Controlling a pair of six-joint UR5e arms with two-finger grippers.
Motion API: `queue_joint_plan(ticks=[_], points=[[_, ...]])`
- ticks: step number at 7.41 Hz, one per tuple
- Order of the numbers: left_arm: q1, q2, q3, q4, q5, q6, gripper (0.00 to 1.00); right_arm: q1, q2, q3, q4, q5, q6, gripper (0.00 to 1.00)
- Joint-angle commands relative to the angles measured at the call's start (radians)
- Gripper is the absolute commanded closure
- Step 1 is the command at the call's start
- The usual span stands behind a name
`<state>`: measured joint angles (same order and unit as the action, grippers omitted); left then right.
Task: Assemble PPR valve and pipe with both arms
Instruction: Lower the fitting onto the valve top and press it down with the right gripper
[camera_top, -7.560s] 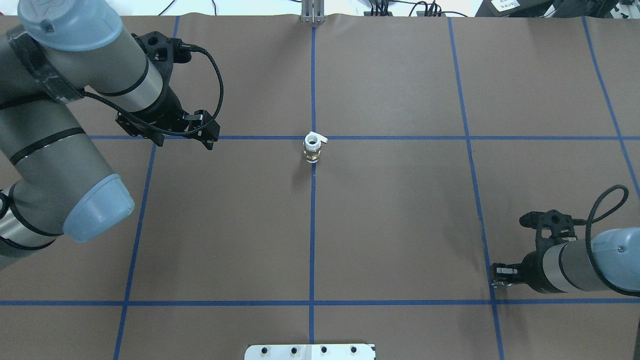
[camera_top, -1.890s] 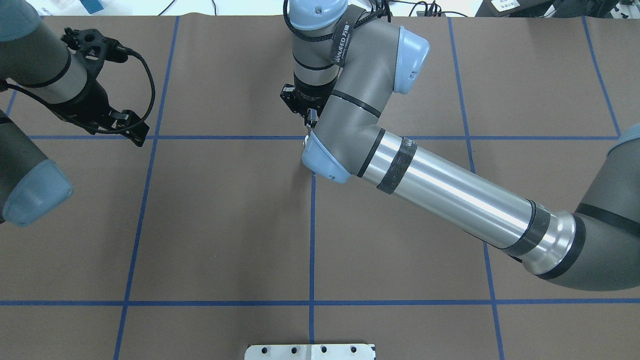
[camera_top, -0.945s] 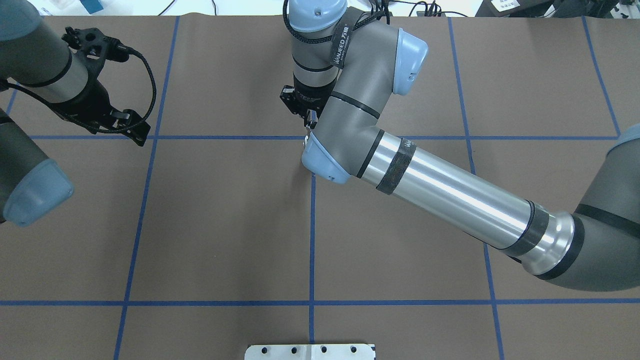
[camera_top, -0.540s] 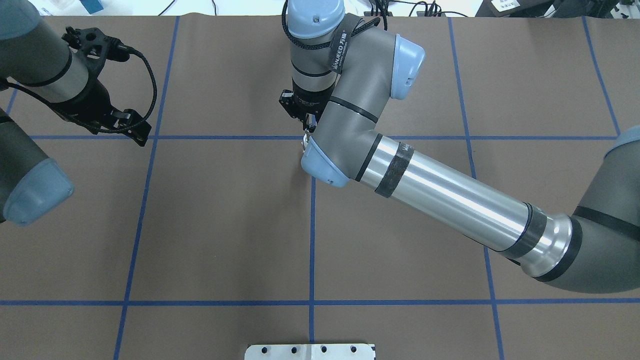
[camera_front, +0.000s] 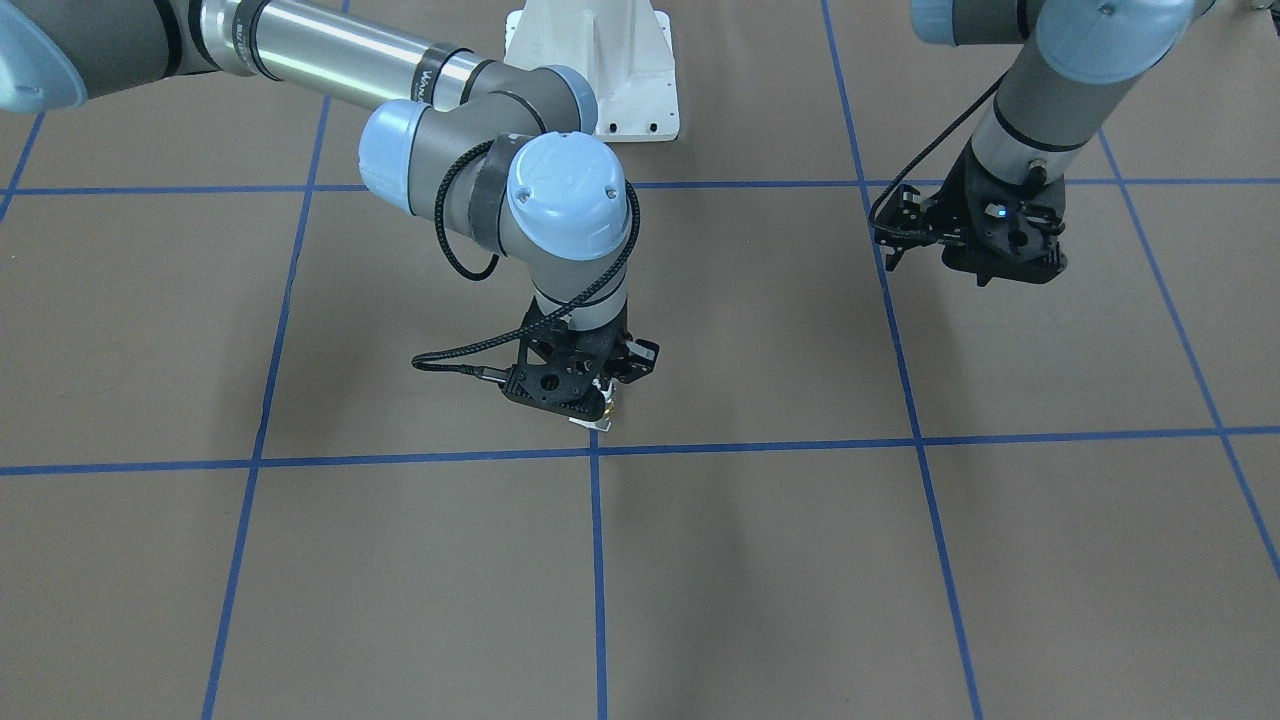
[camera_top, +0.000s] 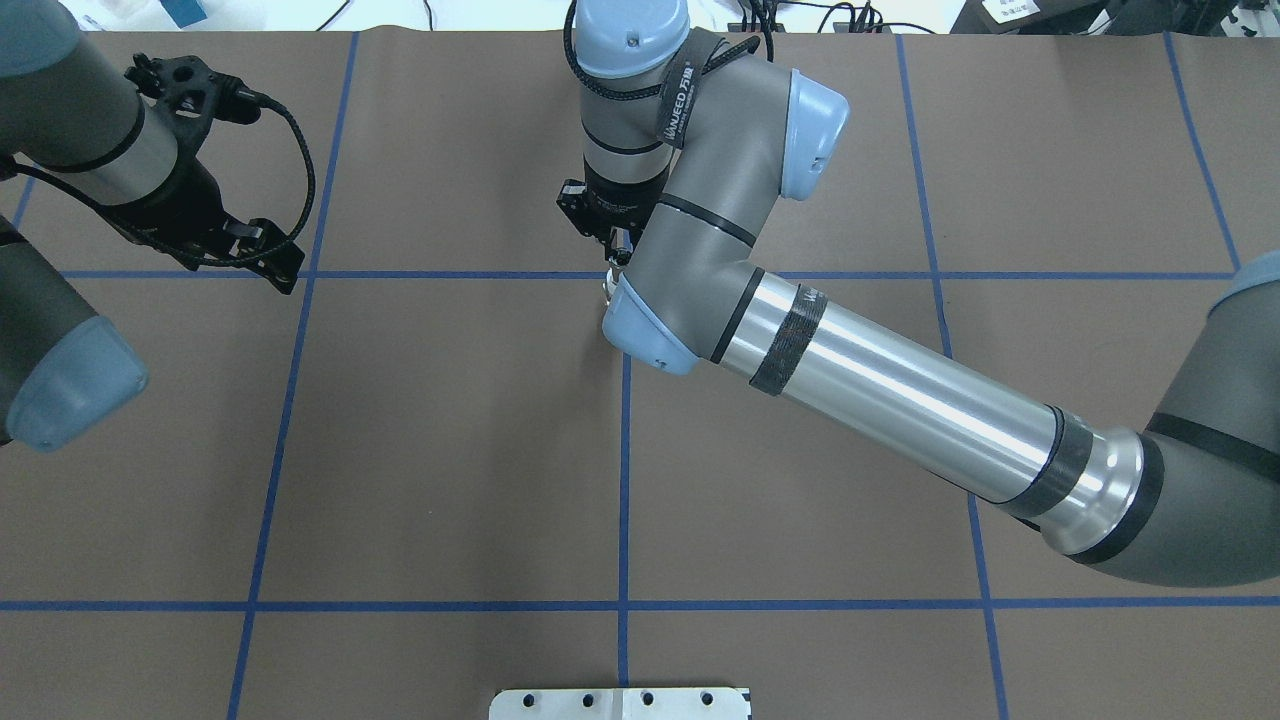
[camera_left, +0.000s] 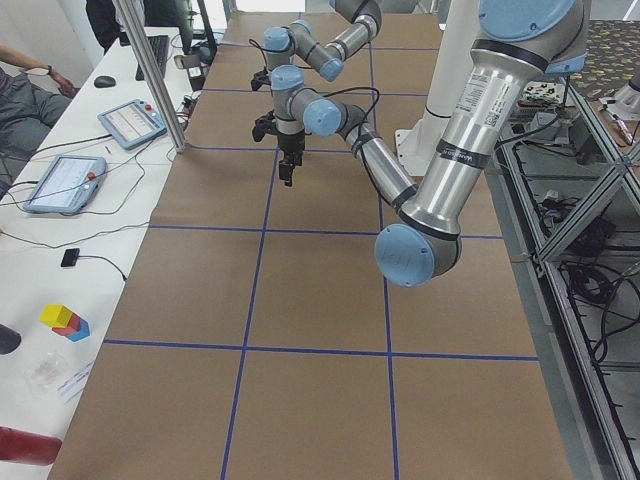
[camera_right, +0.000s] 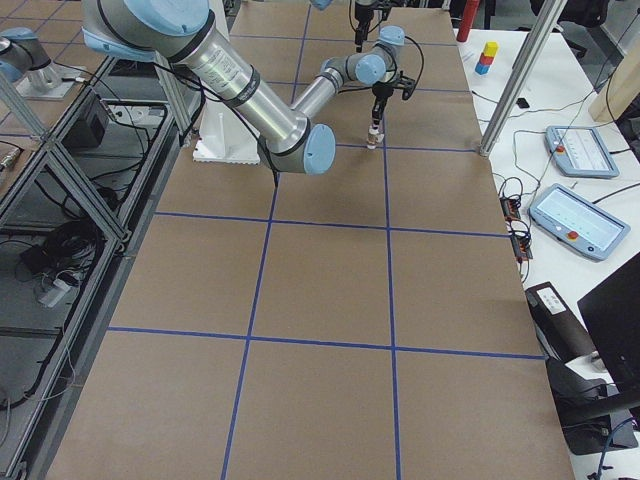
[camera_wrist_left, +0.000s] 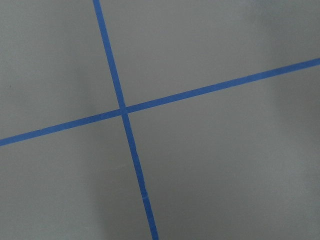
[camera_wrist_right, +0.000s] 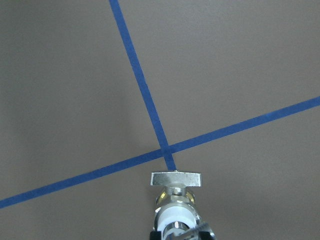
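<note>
At the middle of the table (camera_top: 450, 450), where two blue tape lines (camera_wrist_right: 167, 148) crossed, we found the right gripper (camera_front: 600, 402) pointing straight down over the valve (camera_wrist_right: 176, 210). From the right wrist view we saw the valve at the bottom edge of the frame, right at the gripper's tip. Its white body lay toward the camera and its metal handle (camera_wrist_right: 176, 178) sat just on the near side of the crossing. As far as the sliver of fingers at that edge let us judge, the jaws stood narrow, closed on the white body. We could not tell whether the valve's foot touched the table or hung just above it.

From overhead, the right arm reached across the table, and its blue elbow cap (camera_top: 650, 335) covered nearly all of the valve.

Well apart, on the robot's own left, the left gripper (camera_top: 278, 262) hung over the table beside another tape crossing (camera_wrist_left: 123, 110). Its jaws stood apart with nothing between them. The left wrist view showed us only the brown cover and that crossing.

We also saw the white base plate (camera_front: 600, 85) at the robot's edge of the table
</note>
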<state>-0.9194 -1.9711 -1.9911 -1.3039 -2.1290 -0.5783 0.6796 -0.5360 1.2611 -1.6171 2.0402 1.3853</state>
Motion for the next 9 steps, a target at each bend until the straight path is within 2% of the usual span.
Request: queue_joint_plan(ticks=[1, 3, 6, 7, 8, 9], points=[[0.000, 0.000, 0.000, 0.000, 0.000, 0.000, 0.01, 0.000, -0.001, 0.000, 0.000, 0.000, -0.002, 0.38], [0.001, 0.000, 0.000, 0.000, 0.000, 0.000, 0.01, 0.000, 0.001, 0.000, 0.000, 0.000, -0.005, 0.22], [0.001, 0.000, -0.002, 0.000, 0.000, 0.000, 0.01, 0.000, 0.001, 0.003, 0.000, 0.000, -0.006, 0.22], [-0.003, 0.000, -0.005, 0.000, 0.000, 0.000, 0.01, 0.003, -0.004, 0.015, -0.003, 0.003, -0.008, 0.10], [-0.018, 0.000, -0.008, 0.000, -0.008, 0.005, 0.01, 0.011, -0.042, 0.076, -0.004, 0.005, -0.011, 0.00], [-0.039, 0.006, -0.009, -0.001, -0.041, 0.012, 0.01, 0.037, -0.144, 0.219, -0.004, 0.027, -0.014, 0.00]])
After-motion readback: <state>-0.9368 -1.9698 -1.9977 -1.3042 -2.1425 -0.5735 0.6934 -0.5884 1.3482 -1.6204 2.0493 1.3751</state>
